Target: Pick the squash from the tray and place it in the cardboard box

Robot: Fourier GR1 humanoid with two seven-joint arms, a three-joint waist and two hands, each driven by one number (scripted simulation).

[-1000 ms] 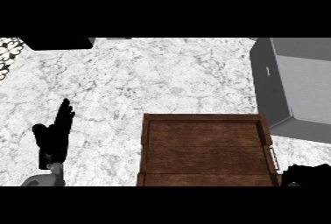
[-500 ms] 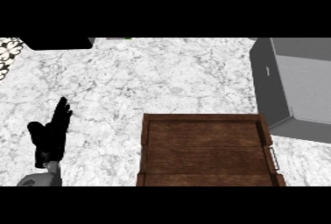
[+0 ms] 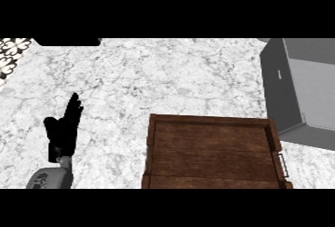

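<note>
Squash: not visible anywhere; the part of the tray that shows is bare, so I cannot tell where the squash is.
Tray [image 3: 212, 153]: brown wooden tray with raised rim, at the lower middle of the counter; its near end is cut by the view's lower edge.
Cardboard box [image 3: 307, 93]: grey open box at the right edge, just beside the tray's far right corner, which makes a short path for the placing.
Right hand: does not show in the view, so its state is unknown.
Left hand [image 3: 62, 128]: open, fingers straight and pointing away, resting over the counter left of the tray and apart from it.
Counter [image 3: 163, 75]: white marble top carrying at least 3 things, tray, box and a black object at the far left.
Judgement: the placing is probably not finished, but this cannot be confirmed.
</note>
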